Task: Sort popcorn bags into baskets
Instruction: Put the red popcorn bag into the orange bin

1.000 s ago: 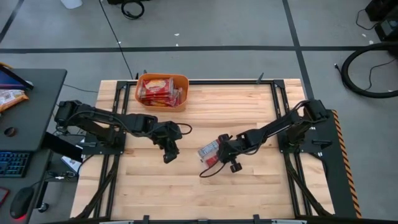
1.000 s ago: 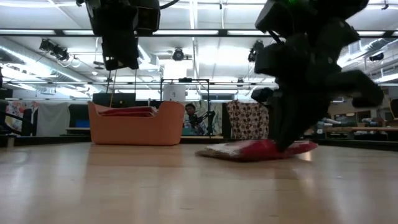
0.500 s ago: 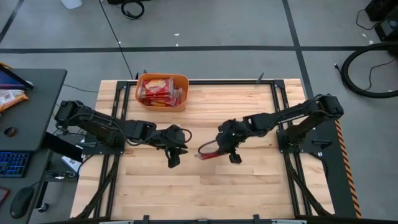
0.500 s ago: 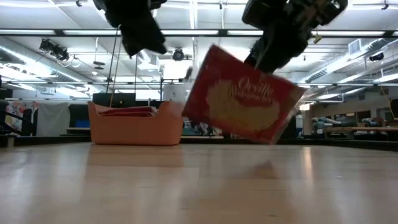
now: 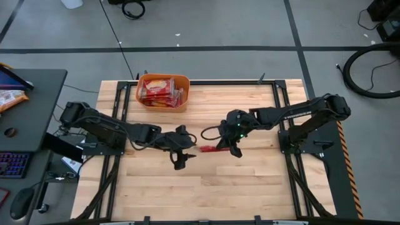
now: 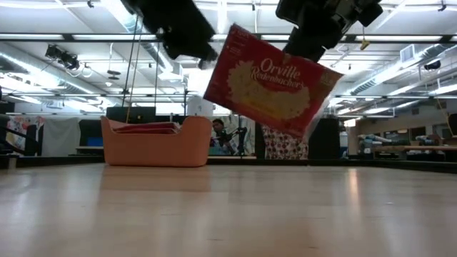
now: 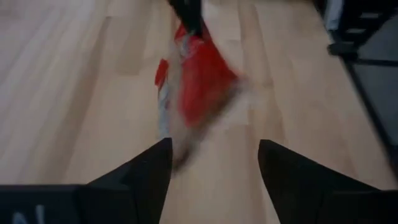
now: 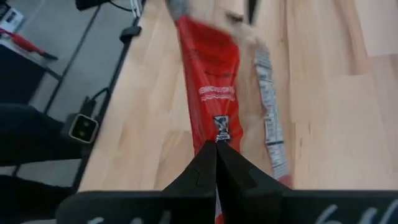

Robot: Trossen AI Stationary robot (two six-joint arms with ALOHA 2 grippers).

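The right gripper (image 8: 216,163) is pinching one popcorn bag (image 6: 270,80) by its edge, fingers pressed tight on the red packet, and is holding it in the air above the middle of the wooden table (image 5: 250,187). In the low view the bag is hanging tilted, printed front facing the camera, clear of the tabletop. The left gripper (image 7: 212,163) is hovering just beside the bag on its own side, fingers spread wide and gripping nothing; in the left wrist view the packet is sitting ahead of the open fingers, blurred. The orange basket (image 5: 183,82) is standing at the far edge of the table on the left arm's side, well apart from both grippers, and is holding several more red popcorn bags (image 5: 159,91) stacked inside it.
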